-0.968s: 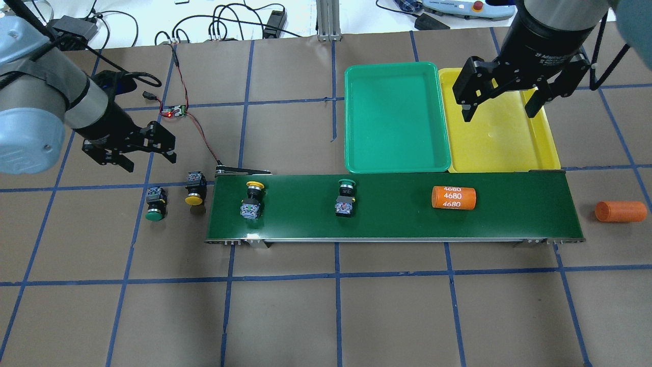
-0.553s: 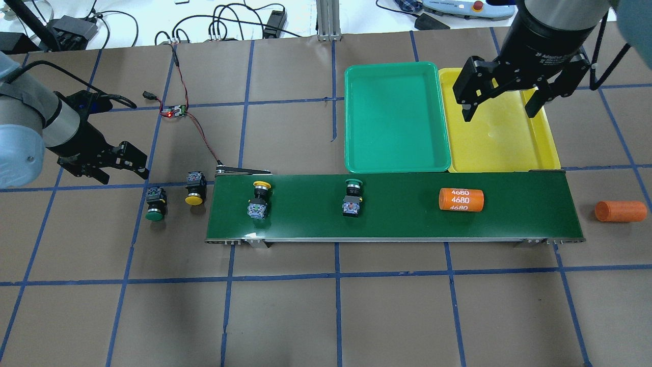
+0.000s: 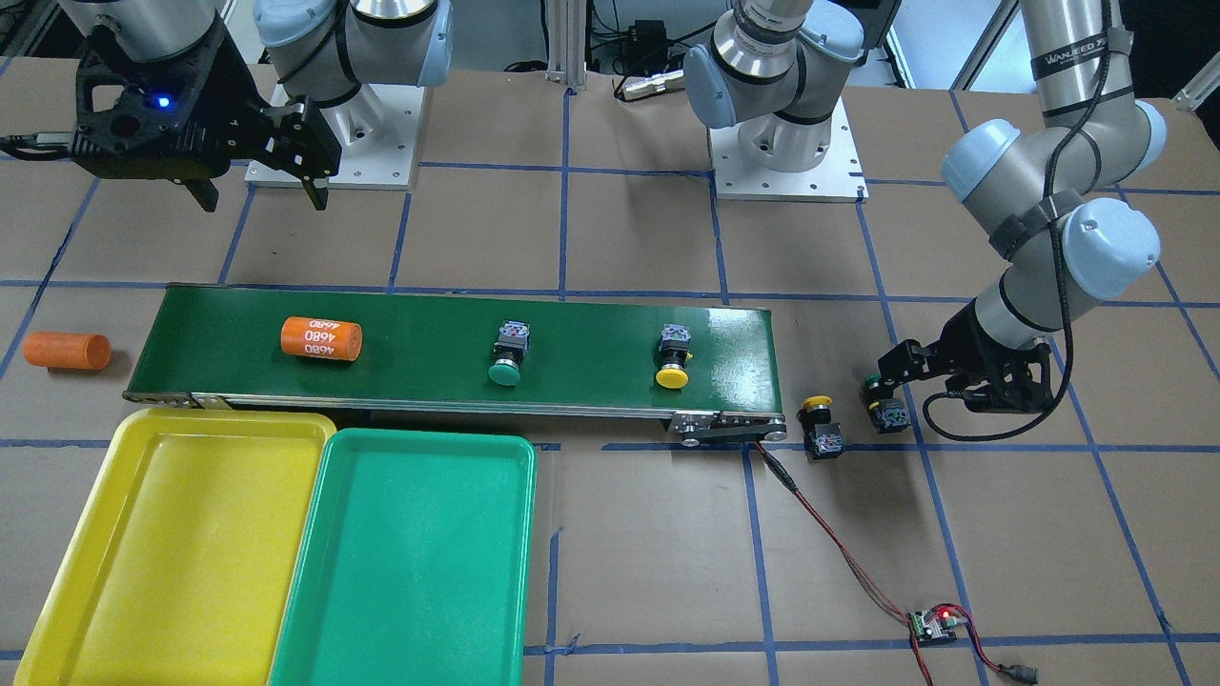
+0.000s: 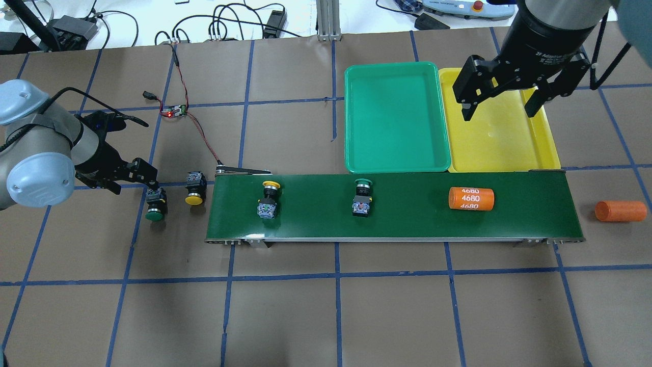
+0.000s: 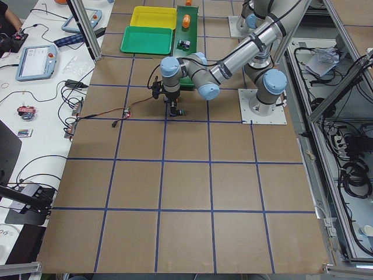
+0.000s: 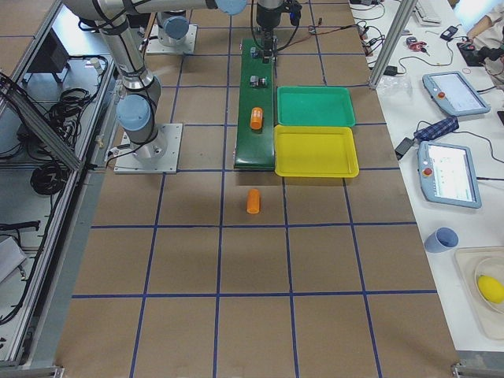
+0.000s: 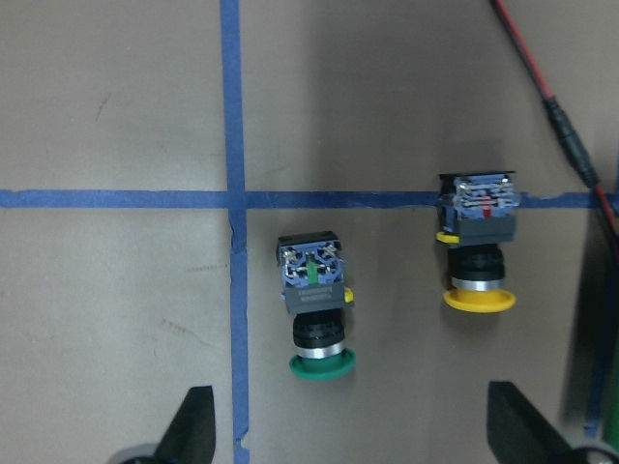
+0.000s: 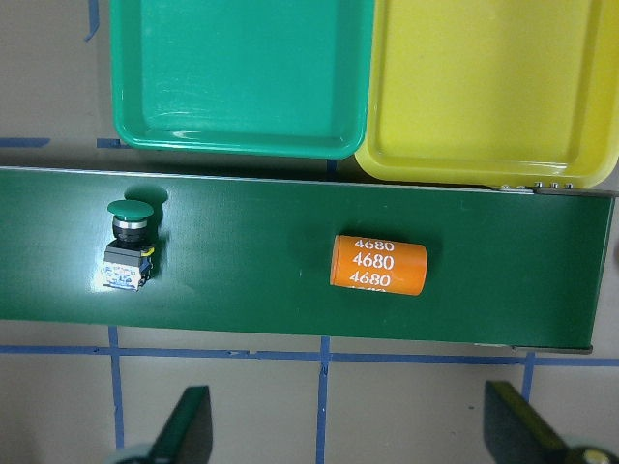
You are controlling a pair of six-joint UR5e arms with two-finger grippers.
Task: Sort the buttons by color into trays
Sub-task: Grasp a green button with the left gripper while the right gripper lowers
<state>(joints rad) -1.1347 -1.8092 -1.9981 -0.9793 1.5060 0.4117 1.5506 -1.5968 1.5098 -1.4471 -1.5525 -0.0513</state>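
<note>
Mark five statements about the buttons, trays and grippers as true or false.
1. The green tray and the yellow tray are empty. True.
2. A yellow-capped button and a green-capped button lie on the conveyor belt. True.
3. The left gripper holds a button. False: it is open and empty.
4. An orange cylinder lies in a tray. False: one orange cylinder is on the belt, another on the table.
5. The right gripper is shut. False: it is open.
</note>
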